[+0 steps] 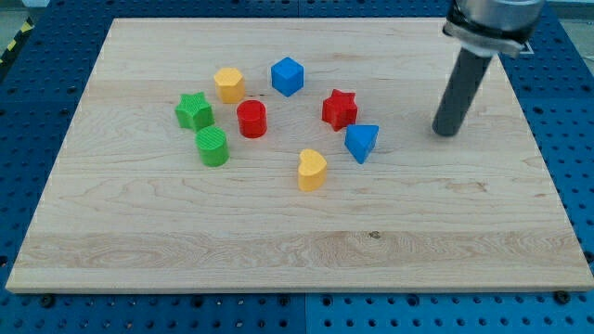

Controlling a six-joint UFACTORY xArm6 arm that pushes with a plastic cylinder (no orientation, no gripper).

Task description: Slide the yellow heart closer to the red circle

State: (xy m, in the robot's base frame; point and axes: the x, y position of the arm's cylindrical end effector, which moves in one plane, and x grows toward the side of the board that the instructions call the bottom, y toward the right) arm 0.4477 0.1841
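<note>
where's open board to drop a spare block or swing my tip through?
Open: the whole strip of the board below the yellow heart, and the view's right around my tip. Crowded: the ring of green star, green cylinder, red circle, blue triangle.

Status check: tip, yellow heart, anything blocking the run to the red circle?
My tip at the view's right, clear of all blocks. Yellow heart untouched, below-right of red circle. The red star and blue triangle are between my tip and the red circle.

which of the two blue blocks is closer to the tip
The blue triangle, at the cluster's right edge below the red star. My tip stands to its right; the blue cube sits farther left, near the top.
</note>
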